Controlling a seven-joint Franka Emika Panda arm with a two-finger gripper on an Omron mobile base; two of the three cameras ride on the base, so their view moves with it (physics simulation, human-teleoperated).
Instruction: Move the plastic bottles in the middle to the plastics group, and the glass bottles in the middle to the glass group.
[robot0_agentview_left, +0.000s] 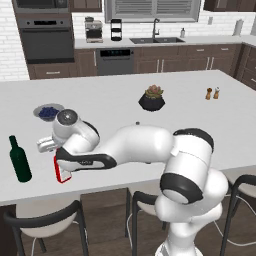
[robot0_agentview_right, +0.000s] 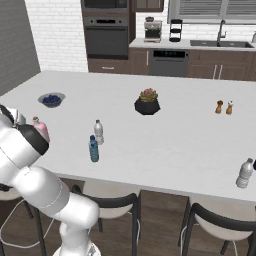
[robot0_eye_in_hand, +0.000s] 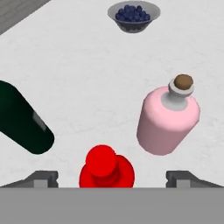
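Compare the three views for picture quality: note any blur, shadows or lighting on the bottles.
Hand view: pink bottle and red bottle evenly lit, edges soft, faint shadows. Left base view: green wine bottle coarse and slightly blurred. Right base view: two small plastic bottles tiny, labels unreadable.

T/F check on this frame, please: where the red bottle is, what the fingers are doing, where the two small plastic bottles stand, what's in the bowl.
1. The red bottle sits between the two fingers. True.
2. The fingers are clamped on the red bottle. False: both tips stand apart from it, with counter showing in the gaps.
3. The pink bottle has a brown stopper. True.
4. The clear plastic bottle and the blue-tinted plastic bottle lie on their sides. False: both stand upright, close together on the counter.
5. The bowl holds oranges. False: it holds dark blue berries.
6. The dark green wine bottle stands upright near the counter's front edge. True.
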